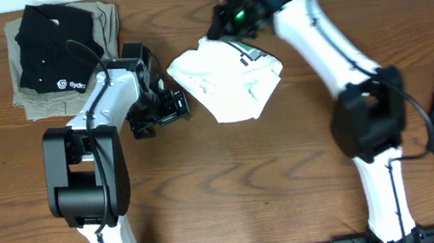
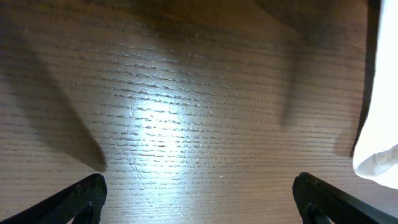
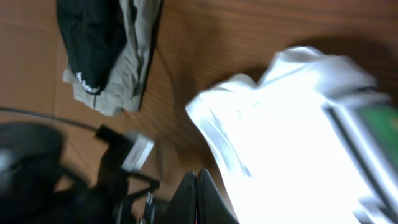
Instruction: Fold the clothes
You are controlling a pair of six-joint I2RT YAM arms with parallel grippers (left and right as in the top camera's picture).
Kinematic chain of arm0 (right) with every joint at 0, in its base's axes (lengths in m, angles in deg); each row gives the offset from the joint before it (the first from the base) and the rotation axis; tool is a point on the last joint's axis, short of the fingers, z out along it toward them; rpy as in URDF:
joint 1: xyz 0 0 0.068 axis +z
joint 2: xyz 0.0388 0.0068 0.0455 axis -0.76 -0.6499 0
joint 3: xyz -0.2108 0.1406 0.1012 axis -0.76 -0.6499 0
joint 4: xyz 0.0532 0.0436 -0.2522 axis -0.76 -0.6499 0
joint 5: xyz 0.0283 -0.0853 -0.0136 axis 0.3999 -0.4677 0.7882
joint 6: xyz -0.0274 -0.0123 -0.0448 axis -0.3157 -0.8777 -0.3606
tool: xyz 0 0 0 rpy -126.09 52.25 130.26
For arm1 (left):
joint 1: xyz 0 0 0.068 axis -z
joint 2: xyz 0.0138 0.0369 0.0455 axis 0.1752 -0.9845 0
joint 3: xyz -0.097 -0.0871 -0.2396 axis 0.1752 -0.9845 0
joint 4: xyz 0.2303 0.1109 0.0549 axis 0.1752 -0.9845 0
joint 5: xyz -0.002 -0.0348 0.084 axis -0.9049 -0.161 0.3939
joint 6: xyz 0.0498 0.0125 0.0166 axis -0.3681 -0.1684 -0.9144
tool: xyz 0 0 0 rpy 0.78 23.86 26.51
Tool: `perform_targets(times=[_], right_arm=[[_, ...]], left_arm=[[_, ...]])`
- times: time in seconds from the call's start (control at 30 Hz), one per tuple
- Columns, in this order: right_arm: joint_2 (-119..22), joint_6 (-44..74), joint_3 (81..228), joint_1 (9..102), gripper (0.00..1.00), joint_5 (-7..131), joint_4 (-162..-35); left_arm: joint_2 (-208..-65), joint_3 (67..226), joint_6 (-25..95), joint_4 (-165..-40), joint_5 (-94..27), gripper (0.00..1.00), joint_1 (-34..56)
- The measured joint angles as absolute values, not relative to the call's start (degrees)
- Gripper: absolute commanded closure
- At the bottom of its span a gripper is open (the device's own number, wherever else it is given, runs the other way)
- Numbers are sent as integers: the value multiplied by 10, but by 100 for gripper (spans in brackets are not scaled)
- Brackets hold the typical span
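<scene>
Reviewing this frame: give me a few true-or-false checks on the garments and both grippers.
1. The left gripper is open, with wooden table showing between its fingers. True.
2. The white T-shirt is spread flat with its sleeves out. False: it is gathered into a compact folded bundle.
3. The black logo shirt lies on top of the khaki garment. True.
4. The right gripper is wide open. False: its jaws are shut.
</scene>
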State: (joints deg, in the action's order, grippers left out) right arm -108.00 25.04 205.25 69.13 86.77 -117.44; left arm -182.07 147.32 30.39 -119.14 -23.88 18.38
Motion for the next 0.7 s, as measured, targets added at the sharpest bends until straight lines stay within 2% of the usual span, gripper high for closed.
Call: perform_targets(times=[0.17, 0.43, 0.7], right_arm=[[-1068, 212, 2037, 672, 99, 864, -1210], [-1096, 183, 1901, 682, 99, 900, -1142], [-1102, 182, 1849, 682, 99, 897, -1224]], left_arm=[[-1821, 1473, 304, -1191, -239, 3, 184], [-1821, 1473, 304, -1191, -239, 3, 184], [-1821, 1473, 304, -1191, -239, 3, 184]])
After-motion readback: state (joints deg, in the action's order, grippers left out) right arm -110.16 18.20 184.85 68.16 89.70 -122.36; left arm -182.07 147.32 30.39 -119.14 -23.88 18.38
